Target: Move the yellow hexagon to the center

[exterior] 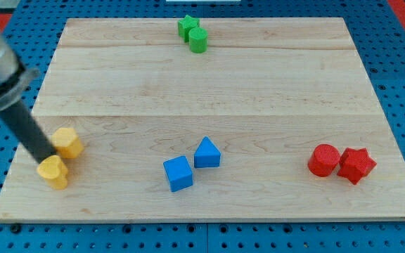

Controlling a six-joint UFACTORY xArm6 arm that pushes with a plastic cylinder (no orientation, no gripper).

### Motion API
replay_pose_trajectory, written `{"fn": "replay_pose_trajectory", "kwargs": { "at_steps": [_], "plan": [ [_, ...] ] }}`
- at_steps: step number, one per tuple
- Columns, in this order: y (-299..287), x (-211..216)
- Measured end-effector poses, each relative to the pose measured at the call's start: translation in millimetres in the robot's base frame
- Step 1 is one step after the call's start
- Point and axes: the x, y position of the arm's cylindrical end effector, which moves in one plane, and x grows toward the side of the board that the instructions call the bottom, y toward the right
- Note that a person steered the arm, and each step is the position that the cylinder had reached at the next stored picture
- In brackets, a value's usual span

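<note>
The yellow hexagon (pixel 68 143) lies near the board's left edge. A second yellow block (pixel 53 171), heart-like in shape, sits just below and left of it. My dark rod comes down from the view's upper left, and my tip (pixel 45 157) rests between the two yellow blocks, touching or almost touching the hexagon's lower left side. The board's middle lies far to the view's right of the hexagon.
A blue cube (pixel 178 173) and a blue triangular block (pixel 207 152) sit low in the middle. A green star (pixel 187 27) and green cylinder (pixel 198 40) stand at the top. A red cylinder (pixel 323 160) and red star (pixel 356 165) sit at the right. The wooden board (pixel 209 91) rests on a blue pegboard.
</note>
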Motion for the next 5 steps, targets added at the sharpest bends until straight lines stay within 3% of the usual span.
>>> {"fn": "replay_pose_trajectory", "kwargs": {
  "at_steps": [1, 2, 3, 4, 5],
  "plan": [
    [31.0, -36.2],
    [27.0, -43.6],
    [76.7, -50.1],
    [169.5, -50.1],
    [131.5, -75.0]
  ]
}}
